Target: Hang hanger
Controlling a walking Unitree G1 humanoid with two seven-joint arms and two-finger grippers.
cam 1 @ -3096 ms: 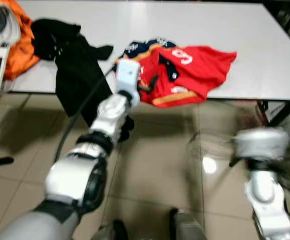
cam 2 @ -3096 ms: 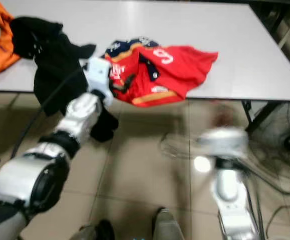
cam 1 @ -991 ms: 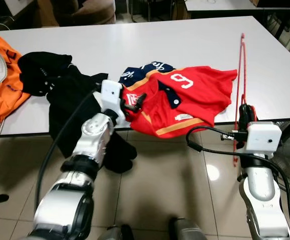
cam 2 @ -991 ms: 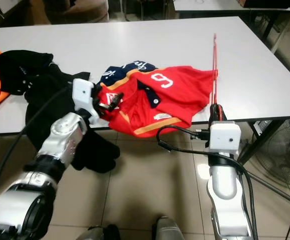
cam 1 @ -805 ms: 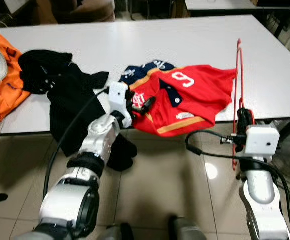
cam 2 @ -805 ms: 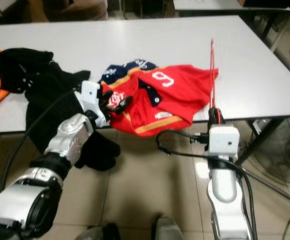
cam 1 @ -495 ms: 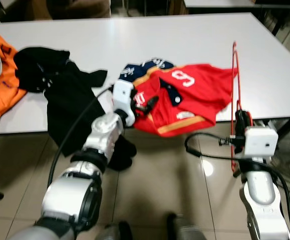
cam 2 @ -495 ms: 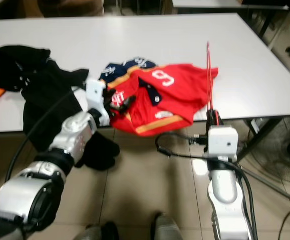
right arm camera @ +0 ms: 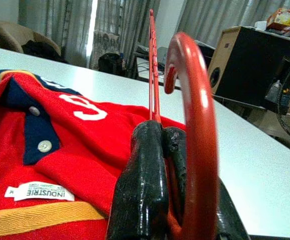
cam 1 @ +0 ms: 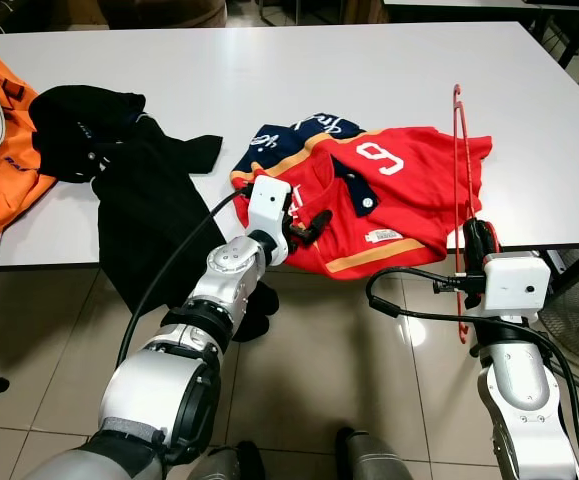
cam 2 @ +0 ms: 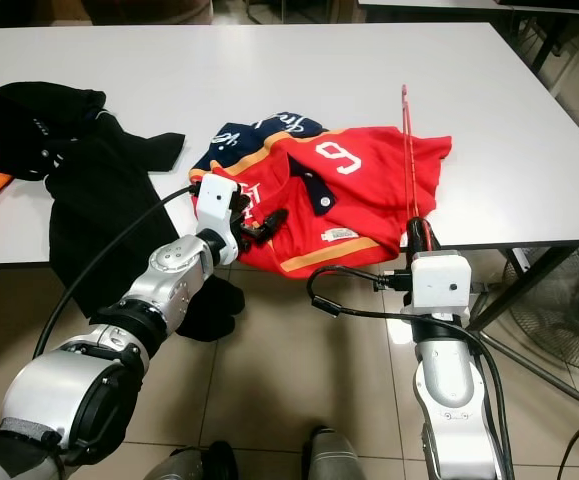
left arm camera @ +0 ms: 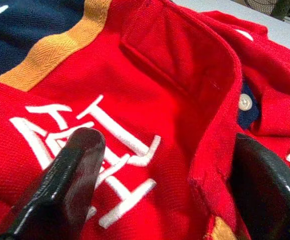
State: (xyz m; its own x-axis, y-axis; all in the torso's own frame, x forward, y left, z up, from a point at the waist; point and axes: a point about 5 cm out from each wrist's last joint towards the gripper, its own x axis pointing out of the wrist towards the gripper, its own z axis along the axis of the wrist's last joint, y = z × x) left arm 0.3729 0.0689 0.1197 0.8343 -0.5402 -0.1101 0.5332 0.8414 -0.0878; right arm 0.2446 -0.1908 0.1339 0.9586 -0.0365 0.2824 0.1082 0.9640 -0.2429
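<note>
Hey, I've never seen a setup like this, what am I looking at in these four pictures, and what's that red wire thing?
This is a humanoid robot looking down at a white table. Two pictures come from its head, two from cameras on its wrists. On the table lie a red shirt, a black garment and an orange one. The left gripper, fingers open, sits at the shirt's collar. The right gripper is shut on the red wire thing, a clothes hanger, holding it upright by the table's edge.
</note>
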